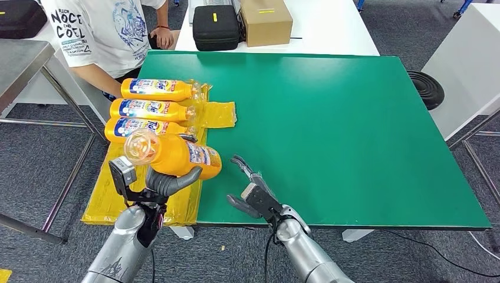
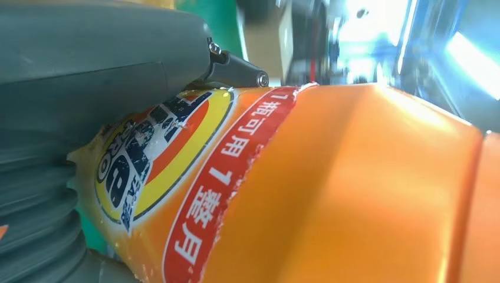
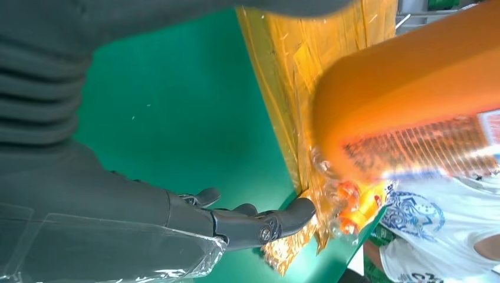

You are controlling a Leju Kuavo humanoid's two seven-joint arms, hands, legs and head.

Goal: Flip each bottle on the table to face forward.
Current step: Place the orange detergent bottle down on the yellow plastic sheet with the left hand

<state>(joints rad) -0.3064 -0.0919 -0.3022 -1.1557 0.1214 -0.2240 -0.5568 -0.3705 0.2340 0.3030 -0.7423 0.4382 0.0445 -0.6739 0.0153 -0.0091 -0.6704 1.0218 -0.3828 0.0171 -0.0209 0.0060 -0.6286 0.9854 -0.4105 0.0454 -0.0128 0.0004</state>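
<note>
My left hand [image 1: 166,181] grips an orange detergent bottle [image 1: 177,155] and holds it lifted over the yellow mat [image 1: 112,200], its clear cap toward me. Up close, the bottle's [image 2: 330,188] label with a red band presses against my left hand [image 2: 88,94]. Three more orange bottles lie side by side on the mat behind it: the far one [image 1: 158,89], the middle one [image 1: 152,109] and the near one [image 1: 141,127], labels up. My right hand [image 1: 252,190] hovers open over the green table near its front edge, just right of the held bottle [image 3: 407,112]; its fingers [image 3: 259,224] are spread.
A person in a white printed T-shirt [image 1: 100,32] stands at the table's far left corner. A black case [image 1: 216,27] and a cardboard box [image 1: 265,21] sit on the white table beyond. The green table [image 1: 354,130] stretches to the right.
</note>
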